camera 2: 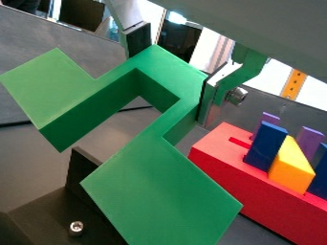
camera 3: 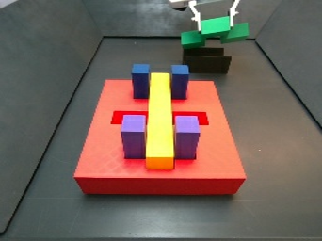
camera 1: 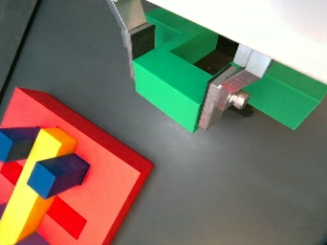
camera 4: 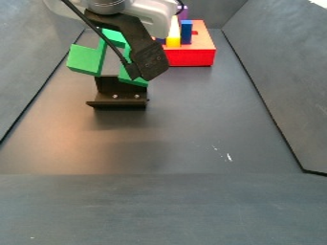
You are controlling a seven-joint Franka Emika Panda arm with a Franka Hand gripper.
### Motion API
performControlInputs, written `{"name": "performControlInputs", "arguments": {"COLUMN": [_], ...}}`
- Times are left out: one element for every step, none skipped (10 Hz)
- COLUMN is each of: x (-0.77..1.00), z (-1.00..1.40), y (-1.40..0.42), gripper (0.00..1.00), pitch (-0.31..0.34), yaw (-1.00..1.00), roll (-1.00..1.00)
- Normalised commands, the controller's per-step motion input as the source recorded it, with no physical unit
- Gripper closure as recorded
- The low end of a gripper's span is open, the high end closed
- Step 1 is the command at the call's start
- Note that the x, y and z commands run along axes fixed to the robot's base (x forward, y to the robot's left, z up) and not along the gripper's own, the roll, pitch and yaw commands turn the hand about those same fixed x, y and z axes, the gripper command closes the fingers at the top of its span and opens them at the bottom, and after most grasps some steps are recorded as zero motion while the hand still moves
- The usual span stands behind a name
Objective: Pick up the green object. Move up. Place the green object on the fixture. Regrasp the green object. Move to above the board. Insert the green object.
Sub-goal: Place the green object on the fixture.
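Observation:
My gripper (camera 1: pixel 173 80) is shut on the green object (camera 1: pixel 166 96), a bright green stepped block, with a silver finger pressed to each side of its middle part. Both wrist views show the grip; the green object (camera 2: pixel 121 110) spreads wide past the gripper (camera 2: pixel 173 72). In a side view the gripper (camera 3: pixel 214 19) holds the green object (camera 3: pixel 212 36) tilted, right over the dark fixture (camera 3: pixel 208 62) at the far end. Whether the block touches the fixture (camera 4: pixel 119 96) I cannot tell. The red board (camera 3: pixel 157 160) lies nearer, well apart from the green object (camera 4: pixel 87 59).
On the board stand two blue blocks (camera 3: pixel 141 80), two purple blocks (camera 3: pixel 134 136) and a long yellow bar (camera 3: pixel 161 118). Recessed slots show in the board (camera 1: pixel 96 167). Dark walls (camera 3: pixel 75 104) rise round the floor. The fixture's base plate (camera 2: pixel 52 218) carries a screw.

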Motion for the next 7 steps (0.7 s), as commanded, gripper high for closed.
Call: {"name": "performControlInputs", "arguments": {"x": [0.21,0.19,0.20,0.21,0.17,0.22,0.15], "z": [0.00,0.00,-0.01,-0.01,-0.04,-0.08,-0.08], "y": [-0.02,-0.03,-0.03,-0.02,-0.04,-0.02,0.00], "gripper": [1.00,1.00,1.00,1.00,1.00,1.00,1.00], "pitch": [0.023,0.009,0.006,0.023,0.023,0.006,0.046], "yaw": [0.00,-0.03,-0.04,-0.01,0.00,-0.05,-0.06], "roll": [-0.37,-0.40,-0.41,-0.39,-0.19,-0.34,-0.38]}}
